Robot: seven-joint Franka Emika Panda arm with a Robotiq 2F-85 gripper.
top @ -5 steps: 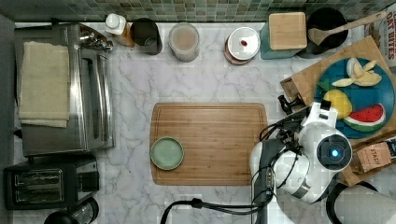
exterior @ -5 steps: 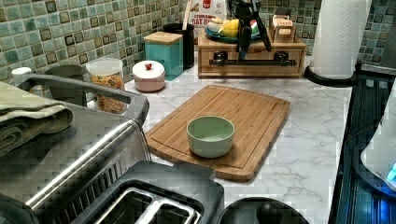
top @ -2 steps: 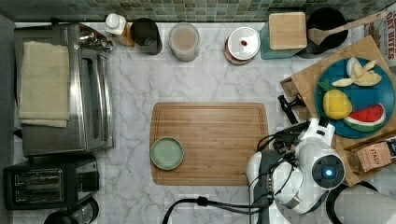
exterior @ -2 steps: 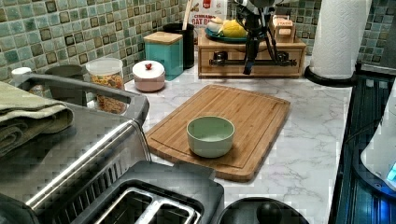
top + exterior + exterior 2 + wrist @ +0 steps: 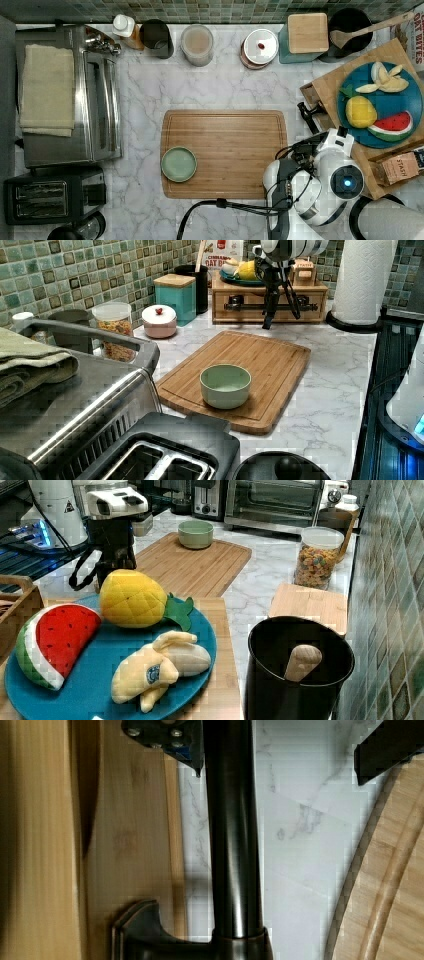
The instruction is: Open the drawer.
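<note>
The drawer [image 5: 235,315] is the light-wood front under the top that carries the blue fruit plate; in the left view it looks flush with its box. Its long black bar handle [image 5: 250,306] [image 5: 232,845] runs across the front and also peeks out in the top view [image 5: 306,112]. My gripper [image 5: 283,320] [image 5: 277,745] hangs in front of the drawer and is open. One finger [image 5: 165,737] sits between the bar and the drawer front [image 5: 135,845], the other finger [image 5: 390,745] on the counter side, neither touching the bar. The hand [image 5: 325,145] [image 5: 112,560] covers its fingertips from above.
A bamboo cutting board [image 5: 225,150] with a green bowl [image 5: 178,163] lies just in front of the drawer. The blue plate [image 5: 395,107] of toy fruit sits on the box top. A paper towel roll [image 5: 362,280] stands at the left view's right; jars line the tiled wall.
The gripper has come down from the height of the fruit plate to the height of the handle, and the arm shifted slightly away from the box in the top view.
</note>
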